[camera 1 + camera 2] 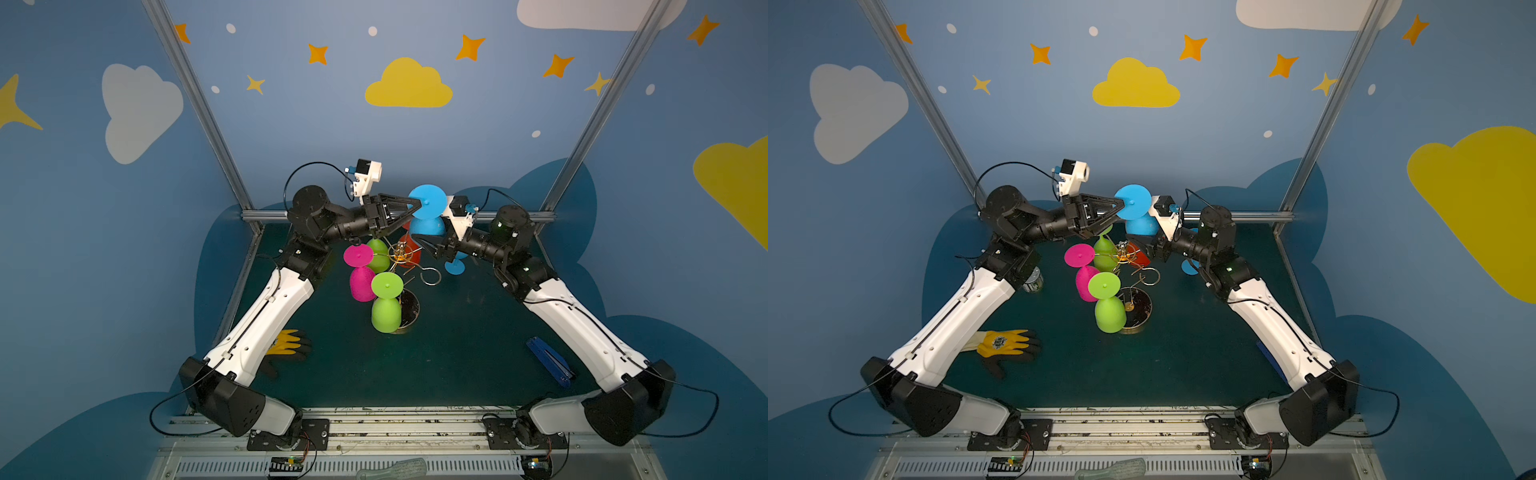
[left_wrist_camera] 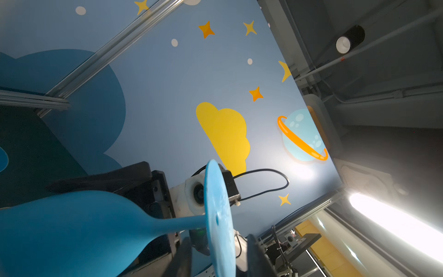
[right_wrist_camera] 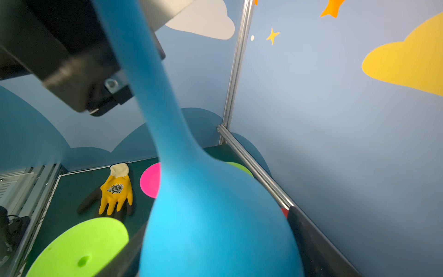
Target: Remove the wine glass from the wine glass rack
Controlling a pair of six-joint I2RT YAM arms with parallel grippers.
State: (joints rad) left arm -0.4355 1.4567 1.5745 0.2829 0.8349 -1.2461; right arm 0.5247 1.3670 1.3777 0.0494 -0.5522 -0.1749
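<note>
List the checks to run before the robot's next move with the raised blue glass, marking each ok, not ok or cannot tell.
1. Blue glass free of the rack: ok, no wire on its stem in either wrist view.
2. Right claw around the bowl: ok, a finger on each side.
3. Right claw's grip firm: cannot tell.
4. Left claw clear of the foot: ok, gaps show on both sides in the left wrist view.
5. Red glass clear of the right claw: cannot tell, they overlap in both top views.
</note>
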